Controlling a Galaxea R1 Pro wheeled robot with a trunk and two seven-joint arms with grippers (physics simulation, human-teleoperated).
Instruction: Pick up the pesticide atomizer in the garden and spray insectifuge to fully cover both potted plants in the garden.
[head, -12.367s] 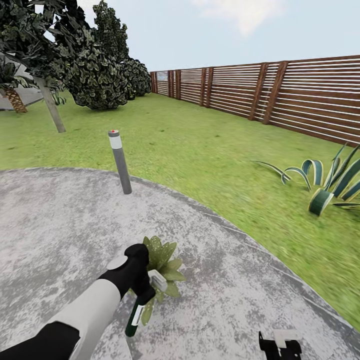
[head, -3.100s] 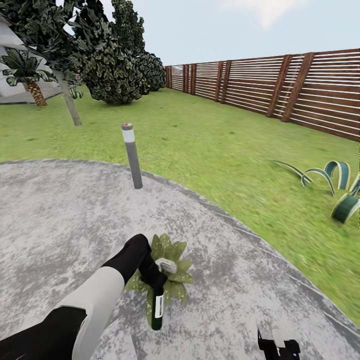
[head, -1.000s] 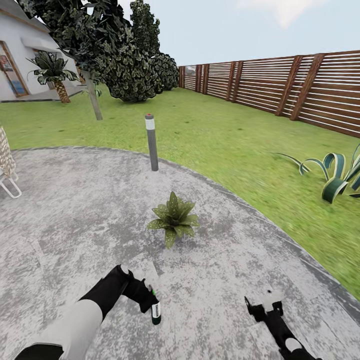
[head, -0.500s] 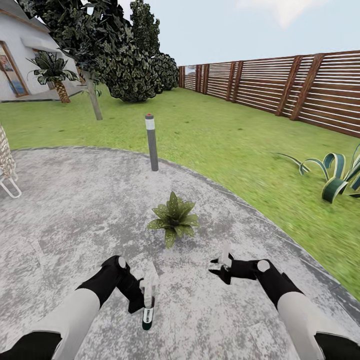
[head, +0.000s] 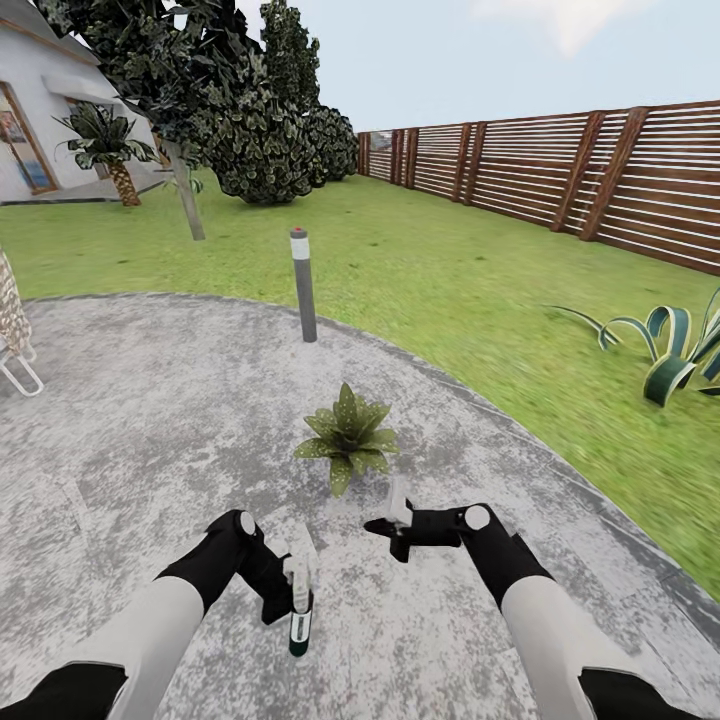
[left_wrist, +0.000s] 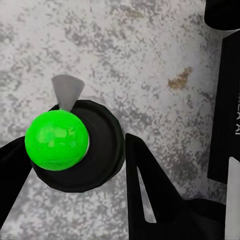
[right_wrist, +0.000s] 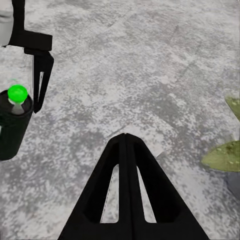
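Observation:
One potted plant (head: 348, 437), a low rosette of speckled green leaves, sits on the round grey paving (head: 150, 420) ahead of both arms. My left gripper (head: 297, 588) is shut on the pesticide atomizer (head: 299, 628), which hangs upright just above the paving, short of the plant. In the left wrist view the atomizer's green tip (left_wrist: 56, 140) and black body sit between the fingers (left_wrist: 150, 195). My right gripper (head: 396, 520) is shut on nothing, between the atomizer and the plant. The right wrist view shows the atomizer (right_wrist: 15, 120) and plant leaves (right_wrist: 225, 155).
A grey bollard light (head: 303, 285) stands at the paving's far edge. Lawn (head: 480, 300) runs to a wooden slat fence (head: 600, 180). A striped curling-leaf plant (head: 670, 350) grows at the right. A chair's edge (head: 12, 340) shows at the left, with shrubs (head: 250, 120) beyond.
The right arm has swung left, bringing its gripper nearer the atomizer. The left gripper with the atomizer has barely moved. Seconds ago the atomizer was over the plant, then drew back.

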